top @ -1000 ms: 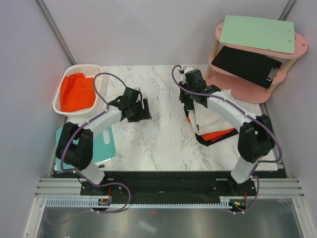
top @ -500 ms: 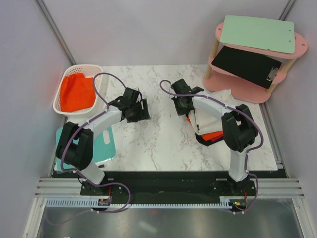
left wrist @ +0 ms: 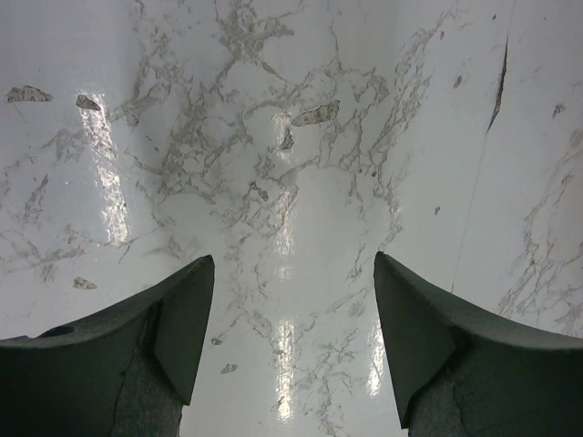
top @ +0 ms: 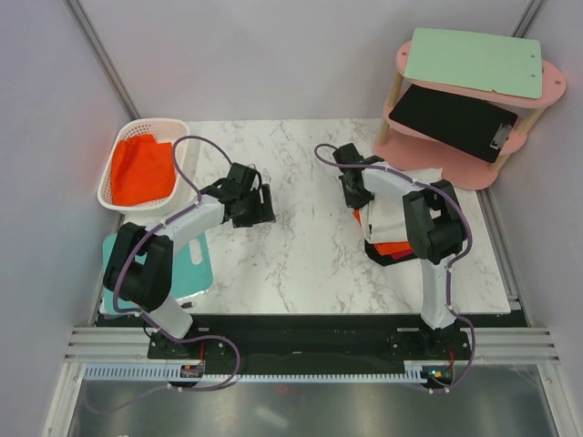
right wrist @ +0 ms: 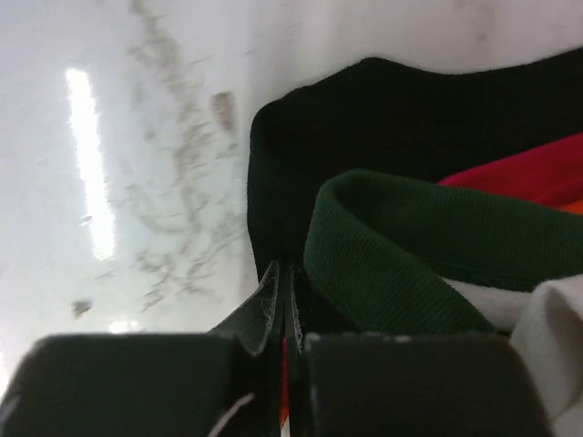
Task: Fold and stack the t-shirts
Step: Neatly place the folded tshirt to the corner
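Now the right arm (top: pixel 426 223) is folded in tighter than a second ago, when it reached out long over the right side of the table (top: pixel 291 264). Half a second ago its wrist hung over bare marble left of the pile (top: pixel 390 238); it has since swung back to the pile's left edge. The left arm (top: pixel 187 221) has barely shifted.

The pink three-tier shelf (top: pixel 455 166) stands at the far right corner, a pale green board (top: pixel 474 62) on its top tier and a black clipboard (top: pixel 453 118) on the middle one. The white basket (top: pixel 117 202) at the far left holds a crumpled orange cloth (top: pixel 141 170). A teal mat (top: pixel 189 266) lies near it, under the left arm.

The pile sits on the right half of the table. The white shirt (top: pixel 396 206) is on top, and a red layer (right wrist: pixel 519 171) and a black cloth (right wrist: pixel 364 109) show lower down. In the right wrist view the green shirt (right wrist: pixel 383 246) shows as a rolled ribbed edge between the white one and the black.

The right gripper (right wrist: pixel 282 273) has its fingers pressed together, the tips against the black cloth's edge; whether any cloth is pinched I cannot tell. The left gripper (left wrist: pixel 291 264) is spread wide over bare marble, holding nothing
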Robot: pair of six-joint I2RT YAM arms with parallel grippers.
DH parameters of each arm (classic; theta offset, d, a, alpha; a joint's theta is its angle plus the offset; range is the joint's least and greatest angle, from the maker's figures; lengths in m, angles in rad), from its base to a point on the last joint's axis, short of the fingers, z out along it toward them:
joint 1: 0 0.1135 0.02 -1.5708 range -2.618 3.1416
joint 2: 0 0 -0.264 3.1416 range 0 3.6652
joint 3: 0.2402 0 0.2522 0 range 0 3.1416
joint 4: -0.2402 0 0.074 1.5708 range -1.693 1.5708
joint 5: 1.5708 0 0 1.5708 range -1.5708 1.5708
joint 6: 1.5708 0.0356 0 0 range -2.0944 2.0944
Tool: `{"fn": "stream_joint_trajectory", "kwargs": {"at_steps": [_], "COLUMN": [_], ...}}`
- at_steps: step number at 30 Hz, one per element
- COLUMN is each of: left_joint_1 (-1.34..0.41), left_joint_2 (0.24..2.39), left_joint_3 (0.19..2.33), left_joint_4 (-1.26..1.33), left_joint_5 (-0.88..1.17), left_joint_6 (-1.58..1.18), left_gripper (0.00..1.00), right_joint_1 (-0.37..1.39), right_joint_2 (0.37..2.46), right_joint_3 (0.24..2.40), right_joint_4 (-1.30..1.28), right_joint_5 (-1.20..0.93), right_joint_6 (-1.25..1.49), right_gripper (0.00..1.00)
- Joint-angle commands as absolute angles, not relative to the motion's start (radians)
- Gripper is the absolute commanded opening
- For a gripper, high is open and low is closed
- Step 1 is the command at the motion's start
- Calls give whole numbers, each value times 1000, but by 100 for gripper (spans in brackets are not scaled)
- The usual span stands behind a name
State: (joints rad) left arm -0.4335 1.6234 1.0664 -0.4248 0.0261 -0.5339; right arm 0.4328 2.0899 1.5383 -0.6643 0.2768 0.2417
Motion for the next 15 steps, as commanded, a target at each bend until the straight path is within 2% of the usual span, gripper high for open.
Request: {"fn": "stream_joint_trajectory", "kwargs": {"at_steps": [1, 15], "left_joint_1": [-433, -433], "left_joint_2": [1626, 1643], "left_joint_3": [1063, 1069], "left_joint_4": [-419, -410], "left_joint_5": [8, 23], "left_joint_6": [-560, -560], "left_gripper": [78, 77], "right_joint_1": [350, 229], "right_joint_2": [2099, 1936], "right_joint_3": [1491, 1347], "right_joint_4": [-706, -773], "right_joint_5": [391, 664], "right_joint_6": [262, 242], "right_gripper": [0, 0]}}
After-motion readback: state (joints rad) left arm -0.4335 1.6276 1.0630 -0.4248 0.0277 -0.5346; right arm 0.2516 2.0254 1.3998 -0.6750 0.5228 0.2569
